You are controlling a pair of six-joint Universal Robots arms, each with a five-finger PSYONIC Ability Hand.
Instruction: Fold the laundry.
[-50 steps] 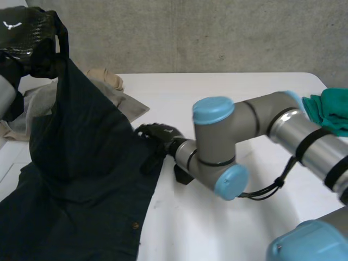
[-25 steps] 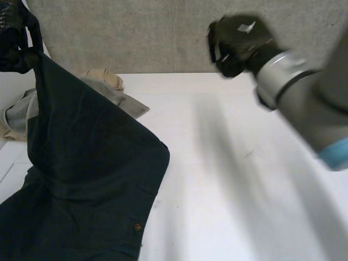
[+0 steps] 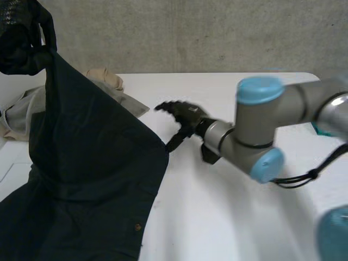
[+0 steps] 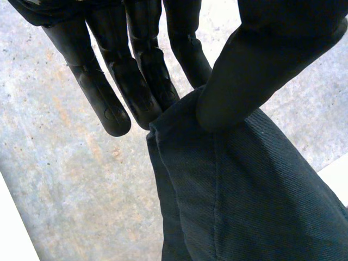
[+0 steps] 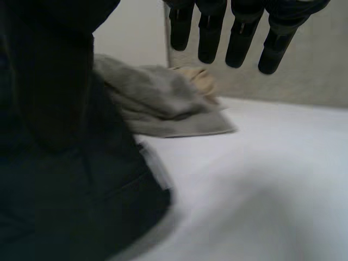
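A dark navy garment hangs from my left hand, which is raised at the table's back left. The garment's lower part spreads over the table. In the left wrist view the thumb pinches a folded edge of the dark cloth against the fingers. My right hand hovers low over the table, just right of the garment's right edge, open and holding nothing. In the right wrist view its fingers are straight above the table, with the dark garment beside the palm.
A heap of grey and beige clothes lies at the back left, partly behind the hanging garment; its grey and beige folds lie beyond the right hand's fingertips. A concrete wall stands behind the white table.
My right hand left the garment's edge, swung up high, and has come back down beside that edge with its fingers spread. My left hand still holds the cloth up.
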